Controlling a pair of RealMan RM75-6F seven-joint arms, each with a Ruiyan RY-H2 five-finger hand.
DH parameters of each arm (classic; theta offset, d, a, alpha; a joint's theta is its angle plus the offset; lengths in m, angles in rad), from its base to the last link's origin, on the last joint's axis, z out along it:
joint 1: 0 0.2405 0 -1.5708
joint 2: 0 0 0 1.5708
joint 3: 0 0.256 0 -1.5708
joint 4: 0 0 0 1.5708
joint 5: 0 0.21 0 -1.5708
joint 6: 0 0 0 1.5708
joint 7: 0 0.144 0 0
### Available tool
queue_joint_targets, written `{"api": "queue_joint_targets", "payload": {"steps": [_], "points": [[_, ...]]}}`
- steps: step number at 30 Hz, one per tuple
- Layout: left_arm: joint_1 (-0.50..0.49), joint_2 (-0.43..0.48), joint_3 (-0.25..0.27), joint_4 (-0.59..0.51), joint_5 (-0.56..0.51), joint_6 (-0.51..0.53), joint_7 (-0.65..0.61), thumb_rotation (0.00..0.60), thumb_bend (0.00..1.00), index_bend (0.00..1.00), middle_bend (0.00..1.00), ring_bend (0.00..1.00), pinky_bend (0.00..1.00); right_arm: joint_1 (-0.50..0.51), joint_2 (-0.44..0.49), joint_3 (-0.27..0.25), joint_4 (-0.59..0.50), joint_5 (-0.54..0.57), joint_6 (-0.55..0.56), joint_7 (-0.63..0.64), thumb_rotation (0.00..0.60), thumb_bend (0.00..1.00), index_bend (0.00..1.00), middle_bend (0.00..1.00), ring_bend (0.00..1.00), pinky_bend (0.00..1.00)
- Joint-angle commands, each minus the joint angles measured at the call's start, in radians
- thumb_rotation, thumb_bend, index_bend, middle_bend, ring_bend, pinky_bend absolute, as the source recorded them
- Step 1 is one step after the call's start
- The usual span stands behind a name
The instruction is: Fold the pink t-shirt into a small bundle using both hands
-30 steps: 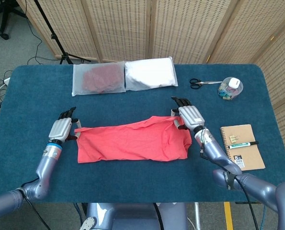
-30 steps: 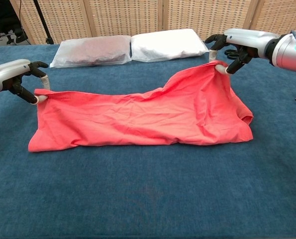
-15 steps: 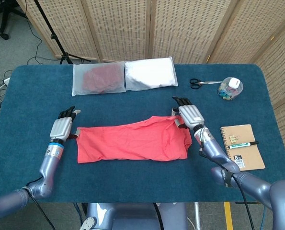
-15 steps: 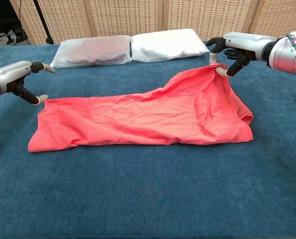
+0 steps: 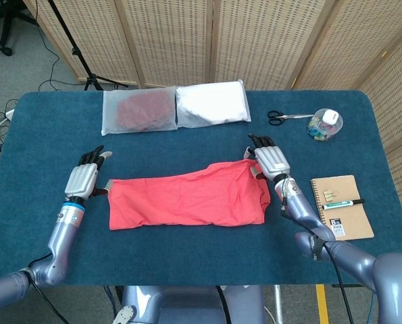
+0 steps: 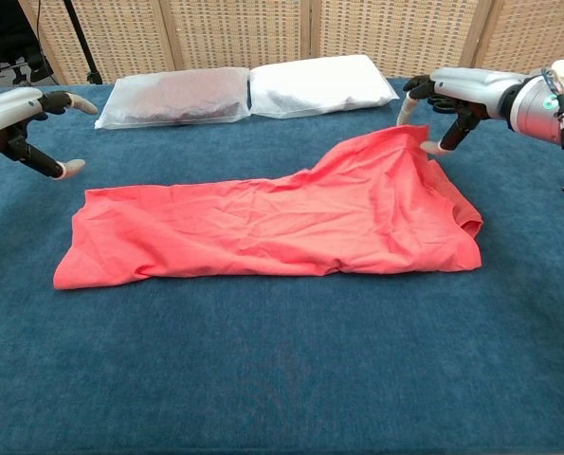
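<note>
Chest view: pink t-shirt (image 6: 272,227) lies as one long folded strip, left hand (image 6: 16,118) and right hand (image 6: 457,95) both empty, fingers spread; bundling folds remain.

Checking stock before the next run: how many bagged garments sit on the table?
2: the red-filled bag at the far edge and the white-filled bag touching its right side. None appear hidden.

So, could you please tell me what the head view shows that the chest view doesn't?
Only the head view shows the whole scissors, the small tub and the whole notebook with its pen. Only the chest view shows the gap between the left robot hand's fingers and the cloth. Both show the pink t-shirt, the left robot hand, the right robot hand and two bagged garments.
</note>
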Motion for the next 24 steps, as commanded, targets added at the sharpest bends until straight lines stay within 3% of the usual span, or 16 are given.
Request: {"api": "queue_joint_targets", "payload": {"steps": [1, 7, 10, 17, 24], "points": [[0.012, 0.022, 0.003, -0.030, 0.014, 0.015, -0.001, 0.600, 0.38, 0.00, 0.00, 0.00, 0.00, 0.004, -0.035, 0.025, 0.022, 0.074, 0.029, -0.086, 0.600, 0.00, 0.00, 0.00, 0.00, 0.00], [0.025, 0.052, 0.007, -0.067, 0.029, 0.032, -0.008, 0.600, 0.38, 0.00, 0.00, 0.00, 0.00, -0.008, -0.034, 0.040, -0.013, 0.119, 0.072, -0.154, 0.600, 0.00, 0.00, 0.00, 0.00, 0.00], [0.033, 0.068, 0.009, -0.081, 0.041, 0.040, -0.016, 0.600, 0.38, 0.00, 0.00, 0.00, 0.00, -0.026, 0.004, 0.040, -0.083, 0.111, 0.102, -0.164, 0.600, 0.00, 0.00, 0.00, 0.00, 0.00], [0.054, 0.128, 0.045, -0.126, 0.097, 0.048, -0.017, 0.600, 0.38, 0.00, 0.00, 0.00, 0.00, -0.133, 0.175, 0.000, -0.356, 0.010, 0.245, -0.156, 0.600, 0.00, 0.00, 0.00, 0.00, 0.00], [0.075, 0.167, 0.089, -0.141, 0.163, 0.058, -0.025, 0.600, 0.38, 0.00, 0.00, 0.00, 0.00, -0.262, 0.318, -0.071, -0.544, -0.136, 0.399, -0.088, 0.600, 0.00, 0.00, 0.00, 0.00, 0.00]]}}
